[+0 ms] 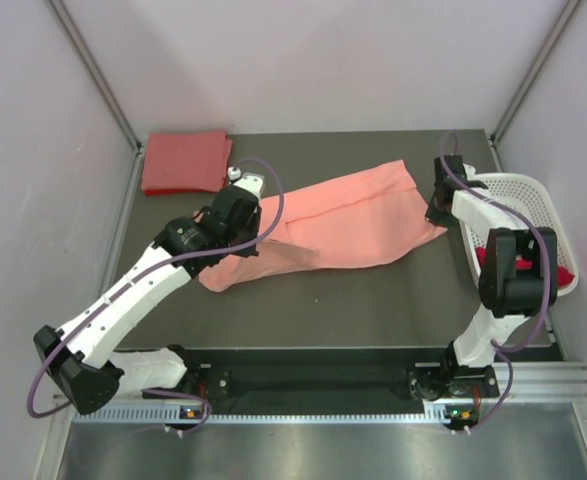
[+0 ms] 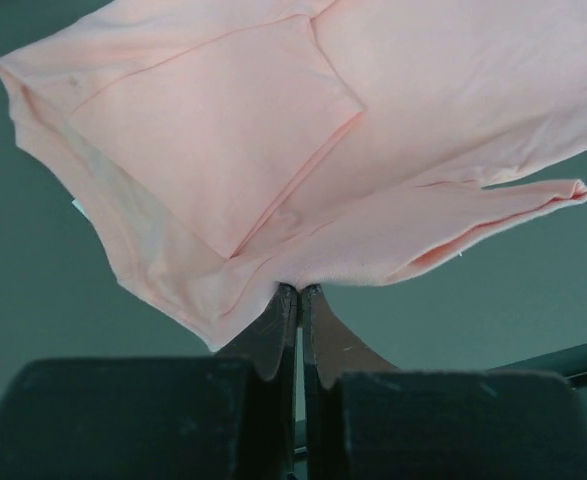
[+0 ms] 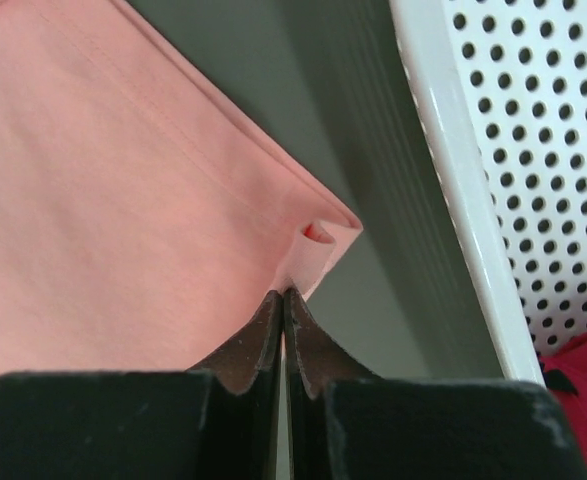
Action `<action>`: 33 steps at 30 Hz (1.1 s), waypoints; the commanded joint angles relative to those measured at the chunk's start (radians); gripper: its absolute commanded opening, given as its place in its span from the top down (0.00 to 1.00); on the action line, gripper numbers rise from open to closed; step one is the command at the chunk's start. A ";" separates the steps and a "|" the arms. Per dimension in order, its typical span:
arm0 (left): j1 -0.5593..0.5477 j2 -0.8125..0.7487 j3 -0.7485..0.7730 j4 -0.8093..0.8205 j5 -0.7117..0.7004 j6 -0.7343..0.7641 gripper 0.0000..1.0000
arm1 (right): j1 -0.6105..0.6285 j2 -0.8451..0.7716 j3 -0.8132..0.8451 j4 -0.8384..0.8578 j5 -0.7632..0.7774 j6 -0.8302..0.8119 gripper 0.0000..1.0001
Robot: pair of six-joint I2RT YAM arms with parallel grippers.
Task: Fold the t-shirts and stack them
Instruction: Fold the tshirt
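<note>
I am pinching the salmon-pink t-shirt [image 1: 343,215] at both ends: left gripper [image 2: 298,292] clamping a bunched edge, right gripper [image 3: 283,295] clamping a hem corner.

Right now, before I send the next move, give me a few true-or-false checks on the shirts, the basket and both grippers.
1. The left gripper and the right gripper are both shut on the salmon-pink t-shirt. True.
2. The right gripper pinches a corner of that shirt close beside the white basket. True.
3. The coral-red t-shirt lies in the white basket. False: it lies folded on the table, at the far left corner.
4. The white basket is empty. False: the magenta-red t-shirt is inside it.
</note>
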State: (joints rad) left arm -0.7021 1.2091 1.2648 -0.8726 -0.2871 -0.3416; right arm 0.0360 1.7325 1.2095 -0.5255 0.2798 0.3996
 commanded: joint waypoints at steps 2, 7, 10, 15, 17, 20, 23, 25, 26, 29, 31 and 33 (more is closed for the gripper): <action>0.009 -0.072 -0.008 -0.032 -0.060 -0.025 1.00 | -0.008 0.024 0.084 -0.022 -0.037 -0.056 1.00; 0.015 -0.066 0.007 -0.051 -0.096 -0.054 1.00 | -0.005 0.062 0.160 -0.016 -0.065 -0.048 1.00; 0.018 -0.062 0.005 -0.055 -0.106 -0.051 1.00 | -0.001 0.102 0.222 -0.022 -0.073 -0.047 1.00; 0.033 -0.023 0.022 -0.081 -0.145 -0.034 1.00 | 0.004 0.189 0.321 -0.027 -0.094 -0.041 1.00; 0.039 -0.013 0.027 -0.083 -0.153 -0.034 1.00 | 0.005 0.214 0.341 -0.027 -0.100 -0.036 1.00; 0.062 0.012 0.038 -0.077 -0.155 -0.030 1.00 | 0.010 0.255 0.381 -0.025 -0.113 -0.036 1.00; 0.073 0.041 0.048 -0.068 -0.161 -0.017 1.00 | 0.018 0.286 0.415 -0.025 -0.119 -0.036 1.00; 0.085 0.067 0.067 -0.071 -0.172 -0.008 1.00 | 0.025 0.302 0.435 -0.024 -0.122 -0.036 1.00; 0.095 0.076 0.071 -0.072 -0.173 -0.007 1.00 | 0.030 0.308 0.444 -0.024 -0.123 -0.038 1.00; 0.108 0.107 0.077 -0.065 -0.170 0.007 1.00 | 0.039 0.328 0.472 -0.027 -0.128 -0.036 1.00; 0.118 0.127 0.085 -0.066 -0.170 0.010 1.00 | 0.042 0.344 0.496 -0.033 -0.129 -0.028 1.00; 0.136 0.147 0.090 -0.060 -0.164 0.016 1.00 | 0.042 0.364 0.522 -0.039 -0.133 -0.027 1.00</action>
State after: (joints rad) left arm -0.5880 1.3399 1.3113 -0.9501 -0.4320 -0.3473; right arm 0.0685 2.0735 1.6558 -0.5507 0.1535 0.3676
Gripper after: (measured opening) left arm 0.025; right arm 0.006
